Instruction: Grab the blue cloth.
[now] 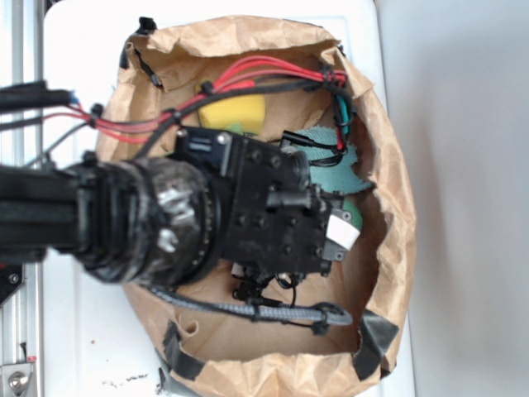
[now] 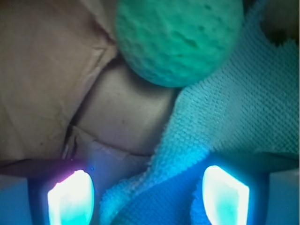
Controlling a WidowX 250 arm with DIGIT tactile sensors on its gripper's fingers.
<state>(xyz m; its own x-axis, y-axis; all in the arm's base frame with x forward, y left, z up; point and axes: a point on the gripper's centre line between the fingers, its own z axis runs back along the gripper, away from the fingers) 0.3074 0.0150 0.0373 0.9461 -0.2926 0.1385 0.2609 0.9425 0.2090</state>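
The blue cloth (image 2: 225, 122) fills the right side of the wrist view, its ragged edge running down between my two glowing fingertips (image 2: 72, 199). My gripper (image 2: 149, 197) is open, with the cloth's edge lying in the gap and the jaws apart on either side of it. In the exterior view the cloth (image 1: 331, 169) shows as a teal patch past the black gripper body (image 1: 281, 211), which hides most of it and hides the fingers.
A green textured ball (image 2: 178, 40) rests on the cloth's far edge, also seen as the ball (image 1: 354, 211). A yellow sponge (image 1: 235, 112) lies at the back. All sit in a crumpled brown paper bag (image 1: 388, 190). Red and black cables (image 1: 264, 74) cross above.
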